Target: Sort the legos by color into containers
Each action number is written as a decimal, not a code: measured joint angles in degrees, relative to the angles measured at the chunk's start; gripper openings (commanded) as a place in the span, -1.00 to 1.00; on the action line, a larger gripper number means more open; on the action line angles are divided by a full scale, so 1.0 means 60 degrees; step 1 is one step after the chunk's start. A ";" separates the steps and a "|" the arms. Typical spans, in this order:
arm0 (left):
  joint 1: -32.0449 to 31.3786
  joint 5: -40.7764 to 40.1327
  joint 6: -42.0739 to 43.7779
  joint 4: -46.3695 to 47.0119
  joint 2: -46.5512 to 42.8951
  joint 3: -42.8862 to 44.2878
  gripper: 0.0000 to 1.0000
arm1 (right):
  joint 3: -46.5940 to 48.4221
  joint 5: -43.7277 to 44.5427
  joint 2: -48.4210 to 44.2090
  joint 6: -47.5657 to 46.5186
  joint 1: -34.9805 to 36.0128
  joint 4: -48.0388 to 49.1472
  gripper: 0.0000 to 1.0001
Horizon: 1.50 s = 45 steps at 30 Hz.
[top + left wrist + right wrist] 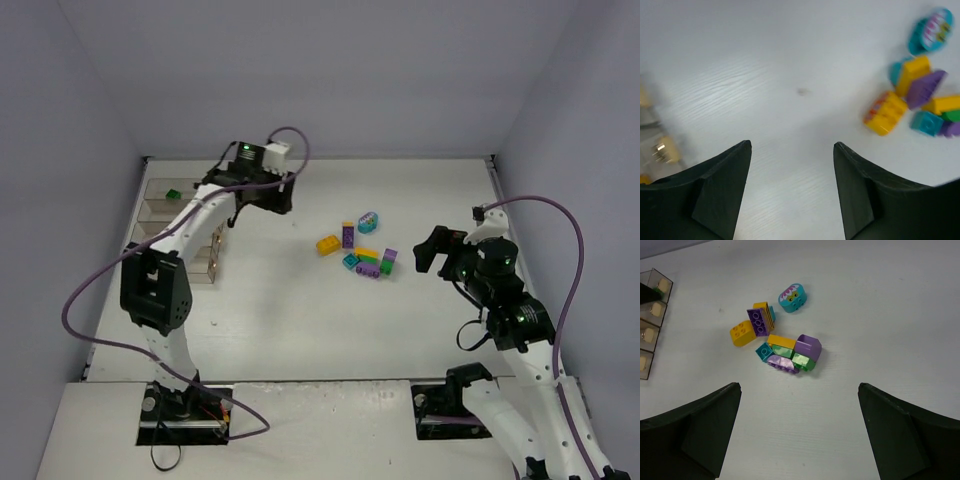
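The legos (360, 252) lie heaped on the worktop (300, 320), well right of the containers (152, 212). The top and right wrist views show a green brick (173, 194) in the farthest compartment. The wrist views show the left fingers (715, 200) and right fingers (695, 435) spread apart, holding nothing.

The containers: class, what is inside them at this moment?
A green brick lies in the farthest compartment of the containers. No brick shows in the others, but the left arm crosses over them and hides much of their insides.
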 measured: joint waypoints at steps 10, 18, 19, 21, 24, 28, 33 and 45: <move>-0.2186 0.0885 0.1370 -0.0867 0.3115 0.1428 0.21 | 0.0000 -0.0004 -0.0051 -0.0029 0.0000 -0.0004 1.00; -0.2583 0.0889 0.1588 -0.1045 0.3716 0.1749 0.21 | 0.0000 -0.0004 -0.0127 -0.0029 0.0000 -0.0007 1.00; -0.2645 0.0889 0.1592 -0.1031 0.3723 0.1858 0.21 | 0.0000 -0.0004 -0.0127 -0.0029 0.0000 -0.0007 1.00; -0.2754 0.0889 0.1592 -0.0965 0.3727 0.2011 0.21 | 0.0000 -0.0004 -0.0127 -0.0029 0.0000 -0.0015 1.00; -0.2871 0.0885 0.1545 -0.0754 0.3727 0.1993 0.21 | 0.0000 -0.0004 -0.0127 -0.0029 0.0000 -0.0040 1.00; -0.2911 0.0725 0.1206 -0.0306 0.3719 0.1705 0.21 | 0.0000 0.0000 -0.0135 -0.0029 0.0000 -0.0040 1.00; -0.2911 0.0084 0.0135 -0.0015 0.3719 0.1647 0.21 | 0.0000 0.0000 -0.0135 -0.0029 0.0000 -0.0040 1.00; -0.2954 -0.0157 -0.2510 0.1180 0.3719 0.1188 0.21 | 0.0000 0.0004 -0.0168 -0.0025 0.0000 -0.0044 1.00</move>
